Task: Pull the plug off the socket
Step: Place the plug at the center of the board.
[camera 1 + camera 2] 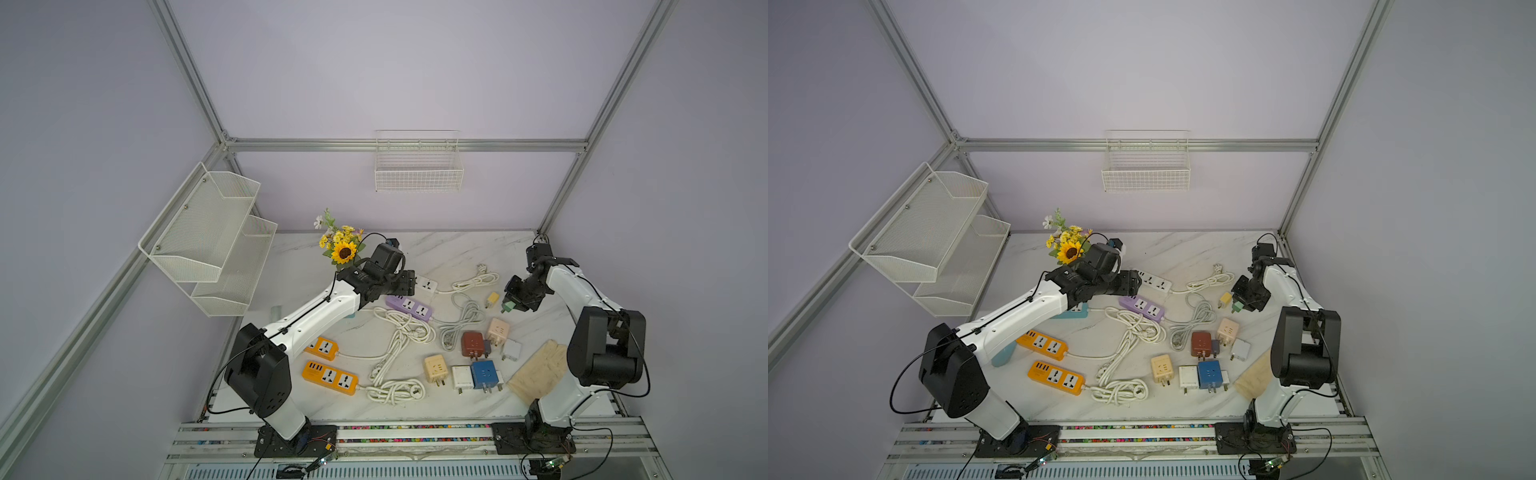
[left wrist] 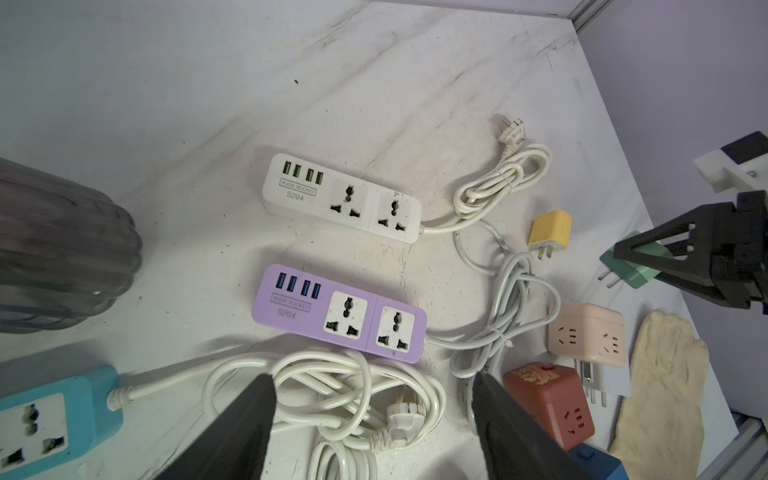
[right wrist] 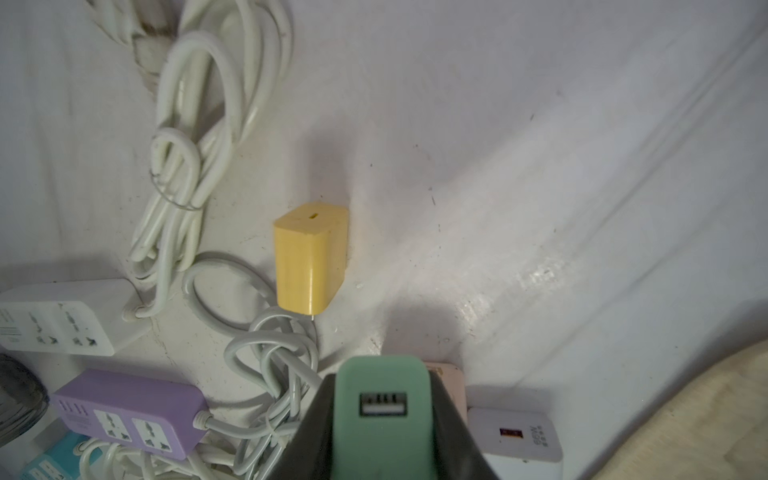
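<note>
Containers. The two-tier mesh shelf (image 1: 208, 237) at upper left and the wire basket (image 1: 419, 174) on the back rail show us only their own mesh. A dark ribbed vase (image 2: 62, 257), at the left edge of the left wrist view, holds the sunflower bunch (image 1: 341, 247).

The right gripper (image 3: 382, 376) is clamped on the green plug (image 3: 384, 440). It holds the plug above the table (image 1: 457, 249) at centre right in both top views, pins in no socket. A yellow charger (image 1: 492, 299) lies just beside it. The left gripper (image 2: 374, 378) has its fingers apart with nothing held, over a coiled white cable (image 2: 332, 386) near the purple power strip (image 2: 338, 313).

Only the left wrist view shows us the plug's two bare pins, and only the right wrist view shows its USB port. A teal power strip (image 1: 1073, 312) peeks from under the left arm in a top view.

Bare marble runs along the table's back edge. The front is crowded with orange power strips (image 1: 330, 376) and cube adapters (image 1: 435, 368).
</note>
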You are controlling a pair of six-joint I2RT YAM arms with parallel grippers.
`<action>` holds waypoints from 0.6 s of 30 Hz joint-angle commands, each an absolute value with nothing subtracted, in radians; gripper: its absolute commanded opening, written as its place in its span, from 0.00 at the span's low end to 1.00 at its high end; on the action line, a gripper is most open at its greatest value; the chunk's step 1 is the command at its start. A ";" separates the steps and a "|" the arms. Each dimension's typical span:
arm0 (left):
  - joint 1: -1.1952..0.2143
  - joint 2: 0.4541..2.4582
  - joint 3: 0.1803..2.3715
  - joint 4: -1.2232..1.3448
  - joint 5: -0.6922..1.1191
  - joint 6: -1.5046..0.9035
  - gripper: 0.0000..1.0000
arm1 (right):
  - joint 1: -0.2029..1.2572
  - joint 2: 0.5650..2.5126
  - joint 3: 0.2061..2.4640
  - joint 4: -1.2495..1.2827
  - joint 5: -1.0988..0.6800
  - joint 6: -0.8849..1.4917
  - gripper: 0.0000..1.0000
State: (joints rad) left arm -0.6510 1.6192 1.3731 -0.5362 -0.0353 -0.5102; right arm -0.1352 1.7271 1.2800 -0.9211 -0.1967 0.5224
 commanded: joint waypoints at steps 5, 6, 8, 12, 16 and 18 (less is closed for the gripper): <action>-0.673 1.535 1.280 -0.395 0.051 -0.419 0.76 | -0.144 1.770 1.279 -0.912 -0.260 0.594 0.26; -0.674 1.529 1.269 -0.386 0.061 -0.414 0.76 | -0.146 1.780 1.281 -0.908 -0.269 0.599 0.26; -0.678 1.518 1.247 -0.362 0.091 -0.389 0.76 | -0.147 1.797 1.285 -0.908 -0.277 0.610 0.26; -0.683 1.502 1.203 -0.323 0.155 -0.346 0.75 | -0.153 1.807 1.283 -0.914 -0.270 0.637 0.26; -0.683 1.500 1.171 -0.296 0.238 -0.338 0.75 | -0.161 1.815 1.282 -0.902 -0.280 0.654 0.27; -0.682 1.497 1.150 -0.262 0.282 -0.347 0.75 | -0.161 1.824 1.285 -0.898 -0.286 0.662 0.28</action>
